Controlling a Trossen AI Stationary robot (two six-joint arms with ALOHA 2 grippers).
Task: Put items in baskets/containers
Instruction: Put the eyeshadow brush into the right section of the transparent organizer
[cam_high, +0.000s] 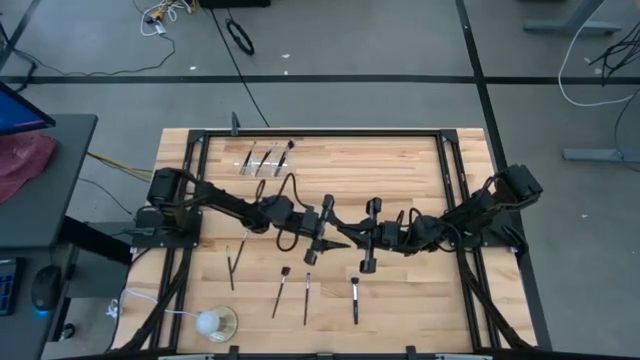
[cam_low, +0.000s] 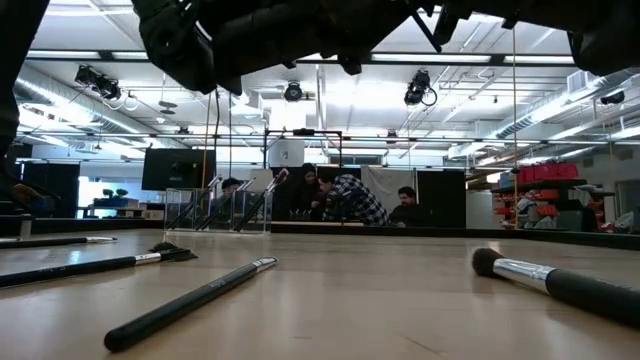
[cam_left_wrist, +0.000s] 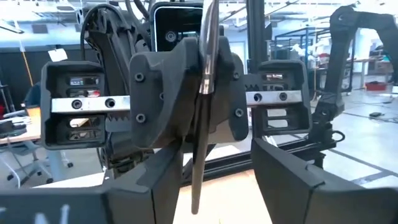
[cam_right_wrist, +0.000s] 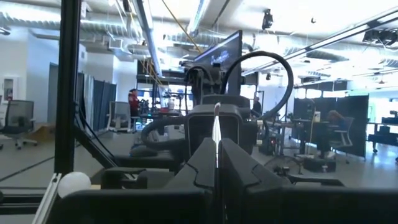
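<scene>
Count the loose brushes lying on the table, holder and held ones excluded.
5: two far-left brushes in a V, then three more to the right. Arms may hide others.

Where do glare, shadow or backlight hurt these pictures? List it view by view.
High view: even overhead light, faint shadows; the clear holder almost vanishes against the table. Low view: the arms overhead are black silhouettes against the ceiling lights. Right wrist view: ceiling glare washes out the top; the brush in the right hand glints white.
</scene>
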